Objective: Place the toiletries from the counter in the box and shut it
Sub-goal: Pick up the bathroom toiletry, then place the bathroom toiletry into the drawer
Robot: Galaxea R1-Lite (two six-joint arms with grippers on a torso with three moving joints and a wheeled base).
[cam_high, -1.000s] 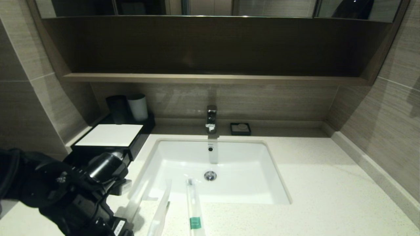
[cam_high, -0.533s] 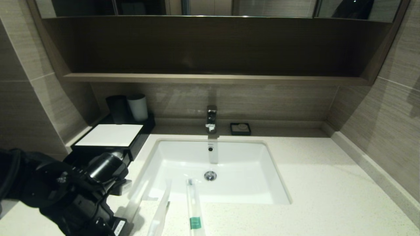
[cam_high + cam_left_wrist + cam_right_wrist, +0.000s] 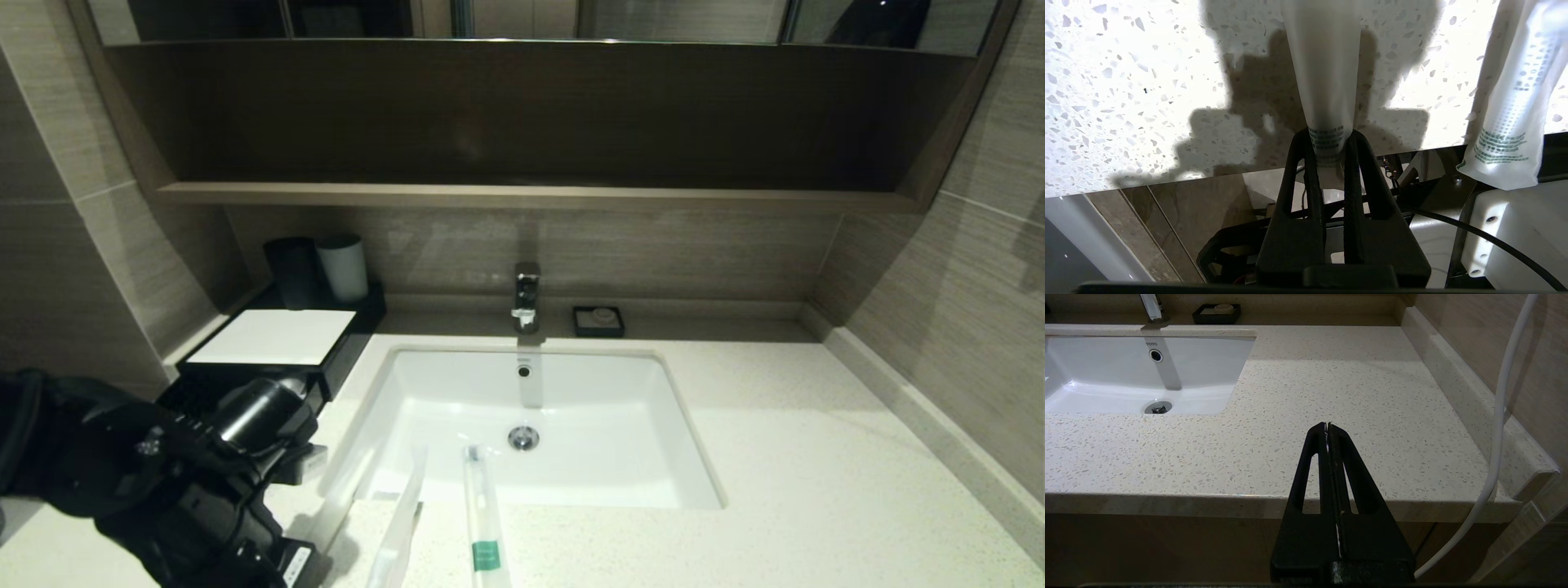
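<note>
Now | left pincer (image 3: 1327,149) clamped on wrapped stick (image 3: 1323,69) at surface (image 3: 1126,81) front edge | right pincer (image 3: 1327,428) closed, empty, parked near edge

Three long slim sticks in translucent white plastic wrappers (image 3: 482,514) lie at the bench's front edge. Two cups stand at its back left corner, one black cylinder (image 3: 291,272) and one white cylinder (image 3: 344,267). There is one low black box with a white top panel (image 3: 273,347), one small black square soap dish (image 3: 598,321), one chrome faucet (image 3: 526,296), and one white rectangular sink (image 3: 604,425).
</note>
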